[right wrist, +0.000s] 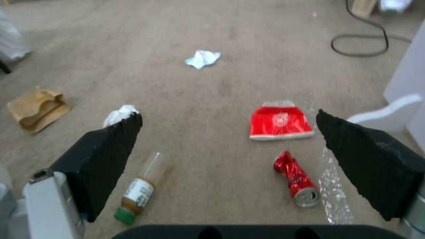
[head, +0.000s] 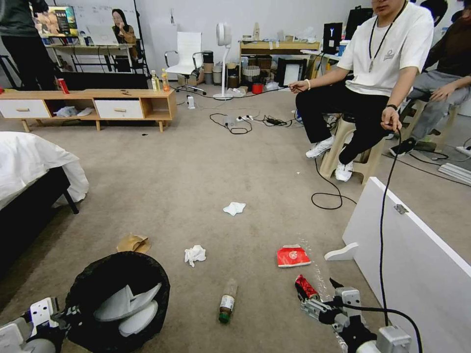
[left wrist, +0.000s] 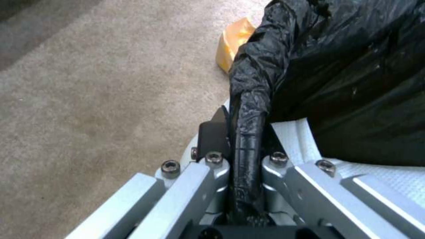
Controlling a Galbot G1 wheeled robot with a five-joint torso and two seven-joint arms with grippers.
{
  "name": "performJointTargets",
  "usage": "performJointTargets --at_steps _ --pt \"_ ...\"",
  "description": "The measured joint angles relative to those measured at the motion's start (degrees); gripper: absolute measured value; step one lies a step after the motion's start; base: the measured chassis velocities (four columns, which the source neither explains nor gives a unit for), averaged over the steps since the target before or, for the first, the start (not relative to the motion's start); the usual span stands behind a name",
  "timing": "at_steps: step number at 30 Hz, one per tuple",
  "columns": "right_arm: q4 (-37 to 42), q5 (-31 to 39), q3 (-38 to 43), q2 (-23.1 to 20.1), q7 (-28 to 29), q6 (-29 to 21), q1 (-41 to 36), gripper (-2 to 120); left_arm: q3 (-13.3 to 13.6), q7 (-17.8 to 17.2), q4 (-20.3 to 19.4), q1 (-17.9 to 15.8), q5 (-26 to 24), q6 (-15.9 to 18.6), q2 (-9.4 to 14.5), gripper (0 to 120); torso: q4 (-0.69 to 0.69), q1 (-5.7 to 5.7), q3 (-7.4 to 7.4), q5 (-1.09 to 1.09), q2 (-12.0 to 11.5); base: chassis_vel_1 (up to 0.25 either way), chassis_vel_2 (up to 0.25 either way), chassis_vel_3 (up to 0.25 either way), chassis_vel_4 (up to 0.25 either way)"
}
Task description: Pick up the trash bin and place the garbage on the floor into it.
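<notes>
The left gripper [left wrist: 245, 156] is clamped on the bag-wrapped rim of the trash bin [head: 117, 299], which sits at the near left of the beige carpet [head: 196, 162]; the bin's glossy black liner is crinkled, with white rounded pieces lying inside. Just beyond the bin lies the crumpled brown paper bag [head: 132, 242], creased and flattened. Toward the middle of the carpet are two crumpled white tissues, a nearer tissue [head: 195, 254] and a farther tissue [head: 234, 208], both soft and irregular. Nearer the robot lies the small green-capped bottle [head: 227, 307], a clear cylinder on its side with a pale label. To the right lie the flat red snack packet [head: 293, 256], shiny and roughly rectangular, and the crushed red can [head: 306, 287], a dented metal tube with its silver end toward the right wrist camera. The right gripper [right wrist: 228, 166] is held well above the can and bottle, its dark textured pads spread wide apart. A likely risk: the slick liner could slide in the left gripper's pinch, tipping the bin, and the round bottle or can might roll away under an off-centre close.
</notes>
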Motion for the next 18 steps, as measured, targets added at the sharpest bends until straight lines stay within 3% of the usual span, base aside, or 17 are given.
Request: performJointTargets --at_steps 8,10,18 --pt "-3.12 8.29 -3.09 -0.78 5.33 -2.97 4.21 100 -0.05 0.06 0.12 -0.06 0.29 0.0 -0.27 2 -0.01 0.0 0.0 -0.01 0.0 0.0 0.0 0.0 0.0" --pt "-4.91 13.35 -5.26 -0.73 7.93 -4.79 7.47 100 0.01 0.12 0.27 -0.11 0.74 0.0 -0.58 2 -0.01 0.0 0.0 -0.01 0.0 0.0 0.0 0.0 0.0" --pt "-9.7 21.25 -9.21 -0.26 11.54 -7.41 15.15 100 -0.46 0.25 0.27 -0.05 1.1 0.0 -0.86 2 0.0 0.0 0.0 -0.01 0.0 0.0 0.0 0.0 0.0"
